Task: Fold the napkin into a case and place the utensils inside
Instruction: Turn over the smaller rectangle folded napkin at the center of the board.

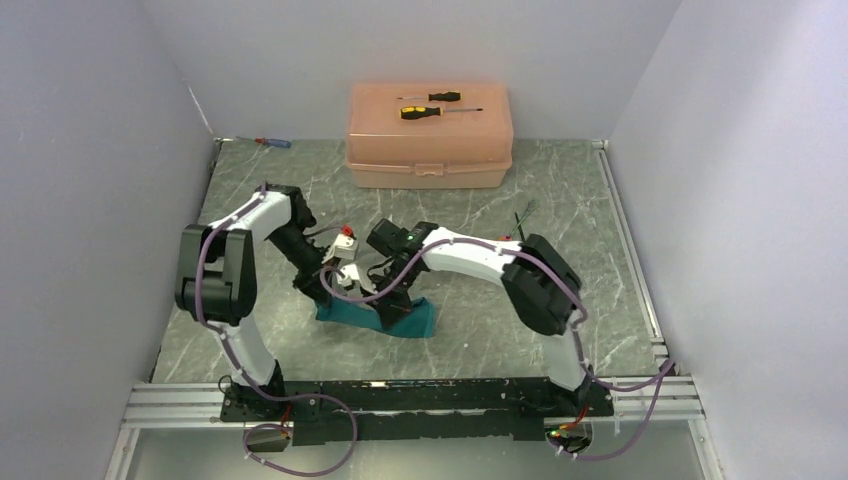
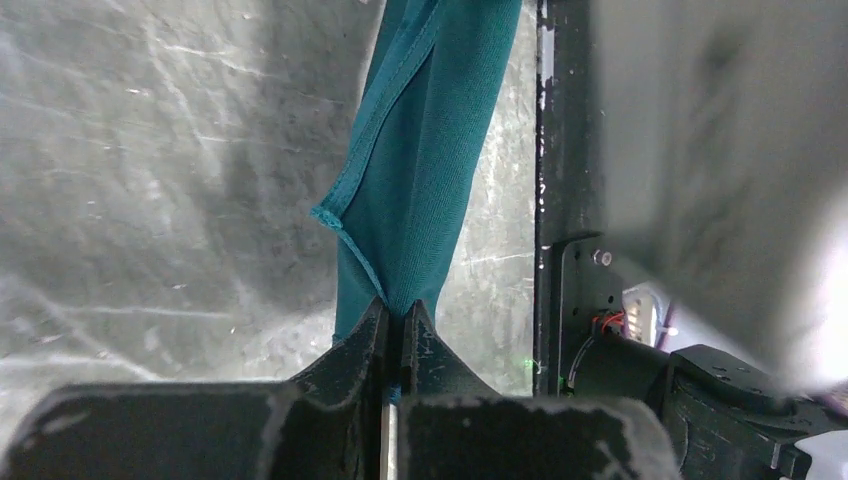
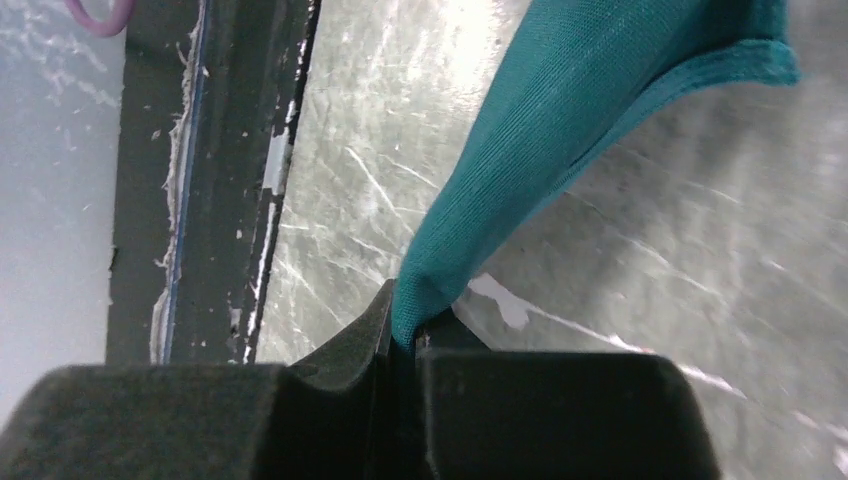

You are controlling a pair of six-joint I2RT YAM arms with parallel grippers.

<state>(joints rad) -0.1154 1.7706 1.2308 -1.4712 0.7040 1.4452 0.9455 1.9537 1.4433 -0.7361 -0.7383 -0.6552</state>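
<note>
L: I see left gripper (image 2: 402, 322) pinching the teal napkin (image 2: 420, 180), jaws pressed on its edge | R: right gripper (image 3: 405, 335) clamped on a bunched fold | napkin low over the marbled table (image 1: 480, 330), between both arms, well apart from peach box (image 1: 430, 140)

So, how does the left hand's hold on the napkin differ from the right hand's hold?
From the left hand the napkin runs straight ahead, with a hemmed corner showing on its left. From the right hand it slants to the upper right. Seen from above, the left hand is at the napkin's left part, the right hand further right. Both hands are shut on the napkin.
</note>
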